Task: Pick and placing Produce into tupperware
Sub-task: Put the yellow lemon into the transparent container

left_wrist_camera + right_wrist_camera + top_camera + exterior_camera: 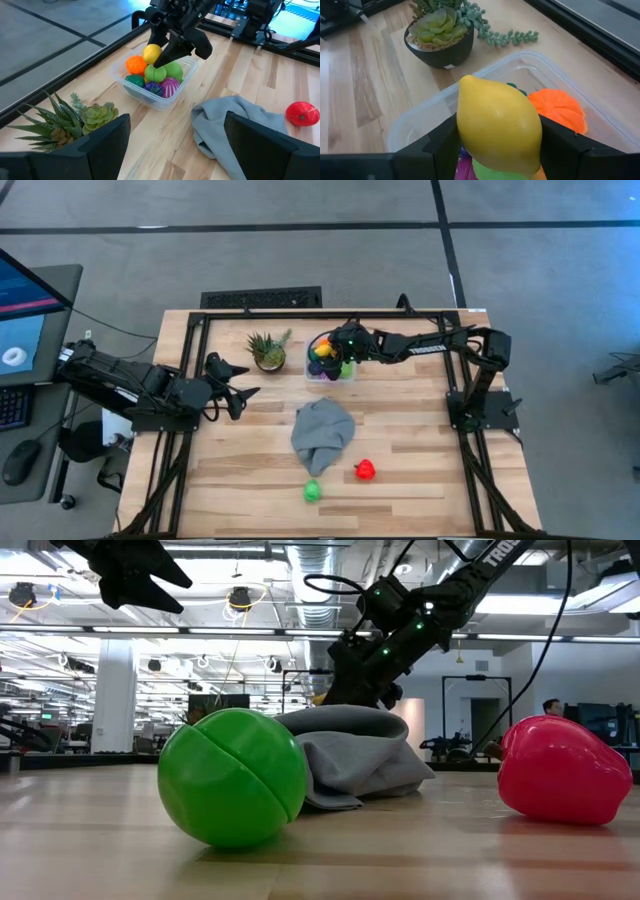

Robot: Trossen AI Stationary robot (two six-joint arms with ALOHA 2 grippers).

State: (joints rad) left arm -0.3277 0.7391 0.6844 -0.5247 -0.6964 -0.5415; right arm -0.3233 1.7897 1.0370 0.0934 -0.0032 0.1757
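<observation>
Tupperware [331,368] on wooden table [420,470], right hand [495,150] clamping yellow lemon [499,125], left hand [237,388] spread empty

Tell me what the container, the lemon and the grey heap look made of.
Tupperware: clear plastic, likely thin; the produce shows through its walls. Lemon, gripped by the right gripper: smooth, hard-looking plastic with a dull sheen. Grey cloth: soft fabric, matte, lying in folds.

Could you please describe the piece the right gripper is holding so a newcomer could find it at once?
Find the clear tupperware beside the potted plant. The right gripper is shut on the lemon just above it: plain yellow, egg-shaped with pointed ends, unlike the orange and green pieces below.
</observation>
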